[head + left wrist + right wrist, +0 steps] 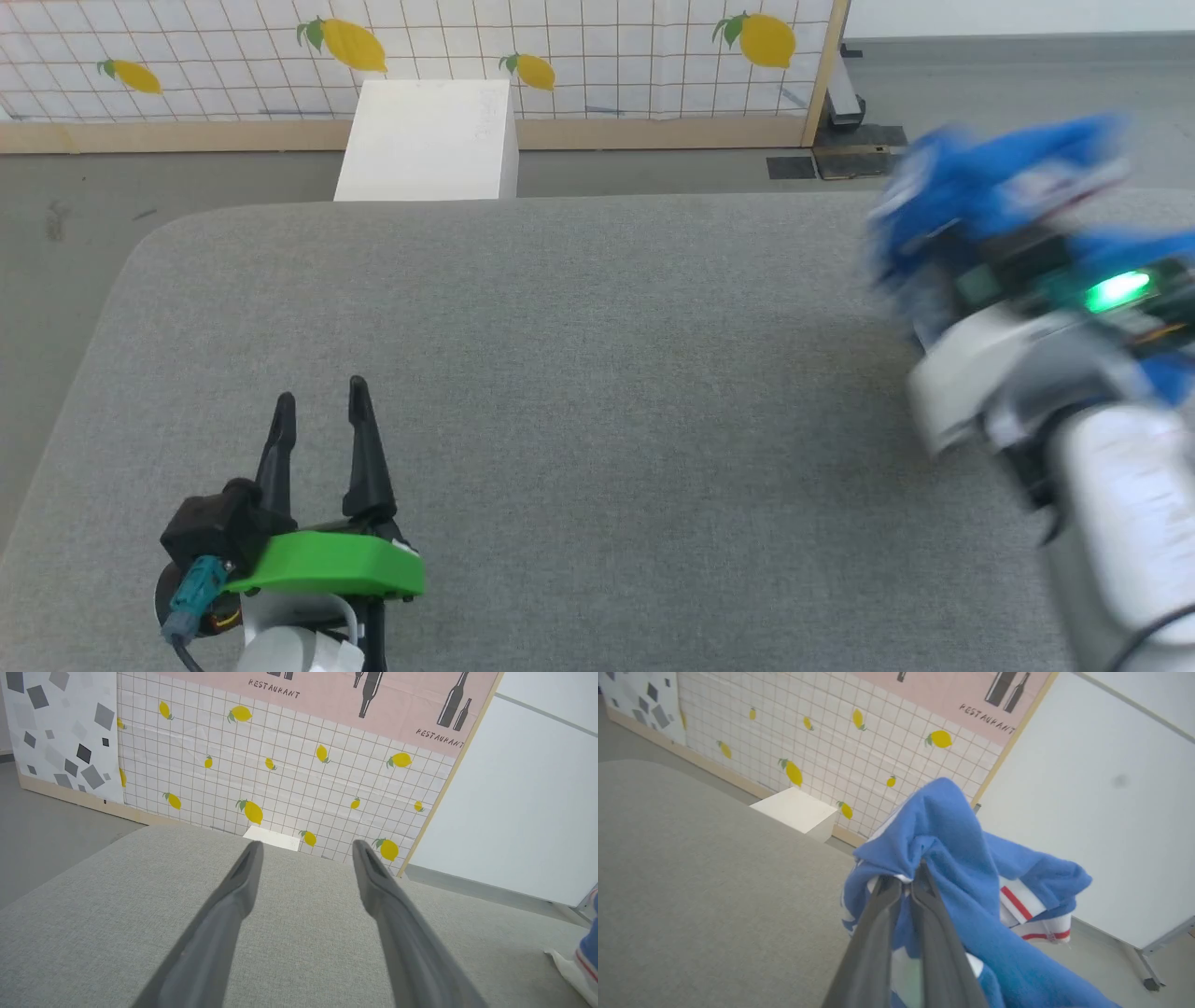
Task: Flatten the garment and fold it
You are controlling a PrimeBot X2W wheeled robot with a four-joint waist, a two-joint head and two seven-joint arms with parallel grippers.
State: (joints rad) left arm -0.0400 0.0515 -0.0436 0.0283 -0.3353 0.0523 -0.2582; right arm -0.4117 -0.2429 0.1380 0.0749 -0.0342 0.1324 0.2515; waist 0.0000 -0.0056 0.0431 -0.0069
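Blue shirt point(962, 840), bunched, white-and-red trim: clenched in right claw point(909, 881), held over the grey table's point(560, 373) right side, probably to be spread flat. Left claw point(321, 390): released, empty, near the front left corner.

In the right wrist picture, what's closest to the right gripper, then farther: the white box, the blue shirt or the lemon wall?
1. The blue shirt, pinched in the right gripper.
2. The white box, left, beyond the table edge.
3. The lemon wall, behind the box, farthest.
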